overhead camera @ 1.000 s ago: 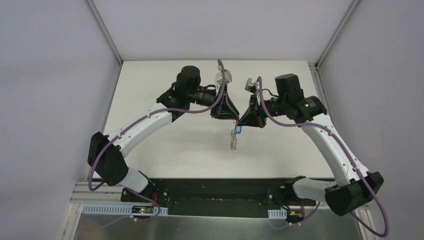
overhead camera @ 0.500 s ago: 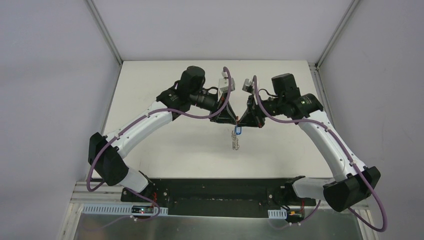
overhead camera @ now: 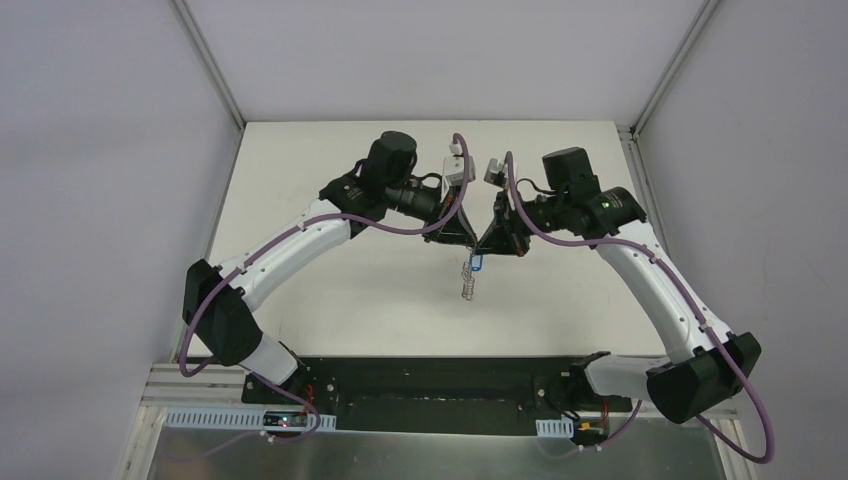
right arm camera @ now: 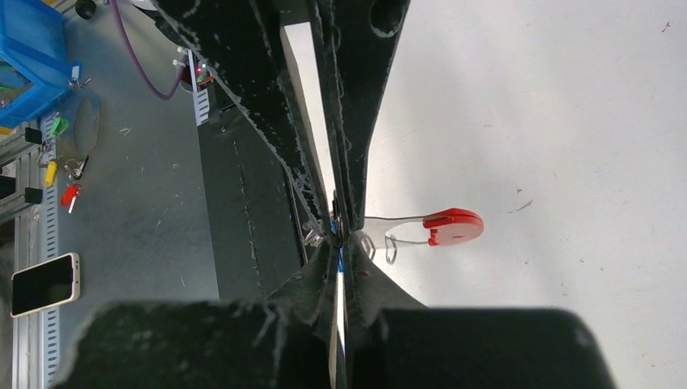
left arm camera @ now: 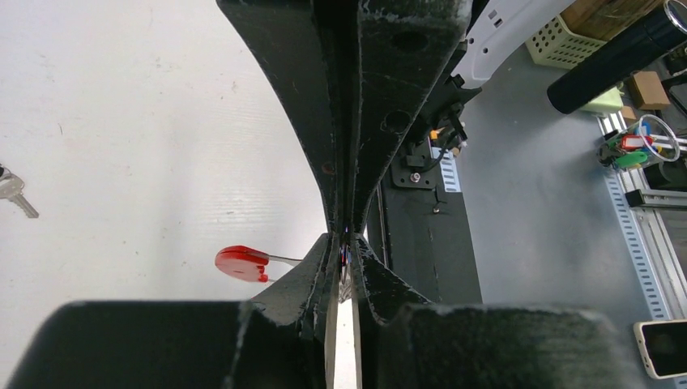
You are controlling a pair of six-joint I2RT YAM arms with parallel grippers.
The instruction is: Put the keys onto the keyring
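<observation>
Your right fingers clench the keyring by its thin wire, your left fingers press to a slit tip to tip with them, catch hidden, above the counter; it looks light, slippery and floppy, so pinch the stiff wire.

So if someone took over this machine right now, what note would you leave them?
Right pincer: shut on the keyring, holding it up above the table.
Left pincer: closed down tip to tip against the right one, apparently pinching the same keyring.
Blue key: hangs just under the tips; whether it is threaded on cannot be told.
Silver key: lies loose on the table, not on the ring.
To do: check the blue key, then fetch and thread the silver one.
</observation>
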